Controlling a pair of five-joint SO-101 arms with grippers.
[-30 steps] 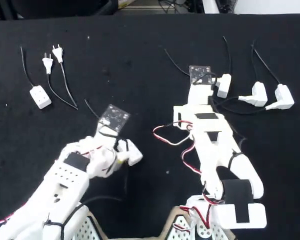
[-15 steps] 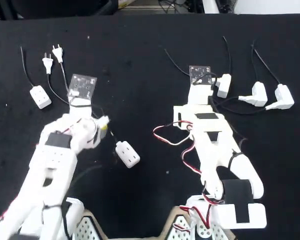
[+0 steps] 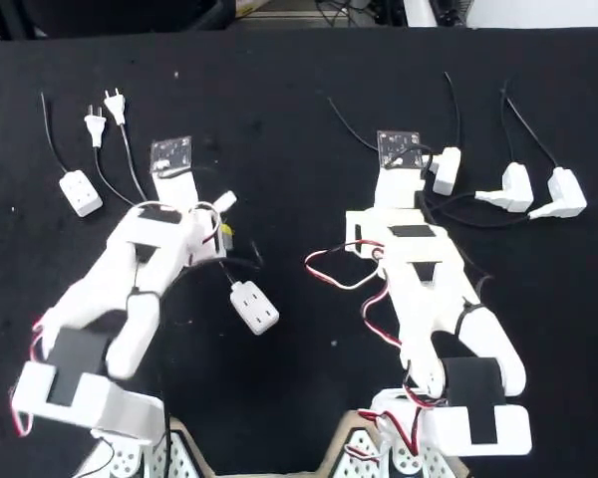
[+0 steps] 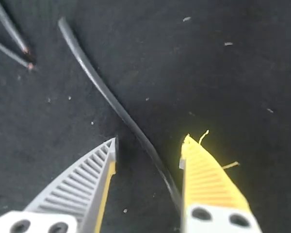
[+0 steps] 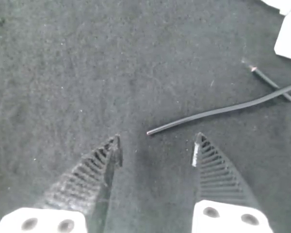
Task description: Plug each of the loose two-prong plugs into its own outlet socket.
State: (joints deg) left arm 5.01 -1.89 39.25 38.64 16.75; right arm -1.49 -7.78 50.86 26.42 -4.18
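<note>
Left wrist view: left gripper (image 4: 148,143) jaws apart, straddling a cable (image 4: 111,102). Right gripper (image 5: 157,138) jaws apart too, wire (image 5: 208,112) end just ahead of them. Two plugs (image 3: 96,124) lie loose near the socket (image 3: 80,191).

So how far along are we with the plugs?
Done: nothing certain. Two white angled pieces on the table's right may be mated pairs; I cannot tell.
In hand: nothing. The left gripper is open astride a black cord; the right gripper is open near a cord end.
Left: both two-prong plugs lie loose, and two outlet sockets sit empty.
</note>
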